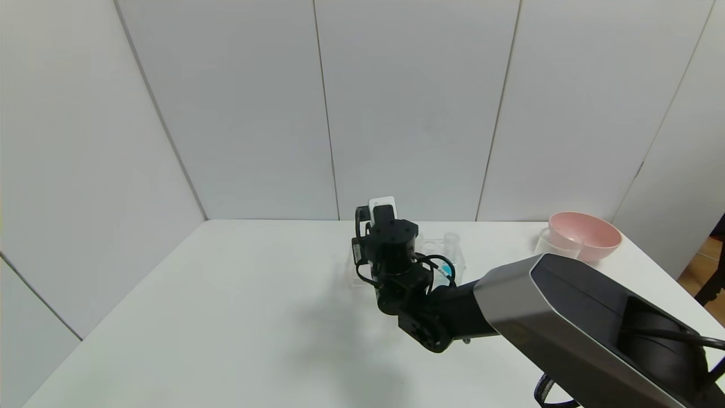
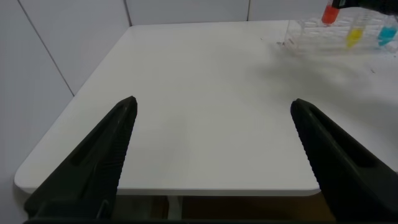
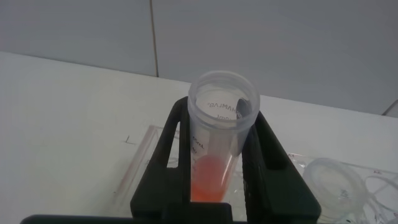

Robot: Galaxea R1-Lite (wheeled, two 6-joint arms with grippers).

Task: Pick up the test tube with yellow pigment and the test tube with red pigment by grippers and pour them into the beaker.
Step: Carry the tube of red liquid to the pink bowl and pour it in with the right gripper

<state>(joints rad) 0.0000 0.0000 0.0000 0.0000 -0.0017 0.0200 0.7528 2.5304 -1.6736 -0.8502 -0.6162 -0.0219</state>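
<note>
My right gripper (image 3: pixel 219 115) is shut on the test tube with red pigment (image 3: pixel 214 168), which stands upright between its fingers just above the clear tube rack (image 3: pixel 140 163). In the head view the right gripper (image 1: pixel 389 241) is at the rack's (image 1: pixel 456 258) left end, mid-table. In the left wrist view the red tube (image 2: pixel 329 14) sits higher than the test tube with yellow pigment (image 2: pixel 354 37), which stands in the rack. The beaker (image 1: pixel 554 245) stands far right, beside the pink bowl. My left gripper (image 2: pixel 212 106) is open and empty, raised near the table's front edge.
A blue-liquid tube (image 2: pixel 387 36) stands in the rack beside the yellow one. A pink bowl (image 1: pixel 586 235) sits at the back right corner. White wall panels close off the back and the left. The table's (image 2: pixel 186 124) left half is bare.
</note>
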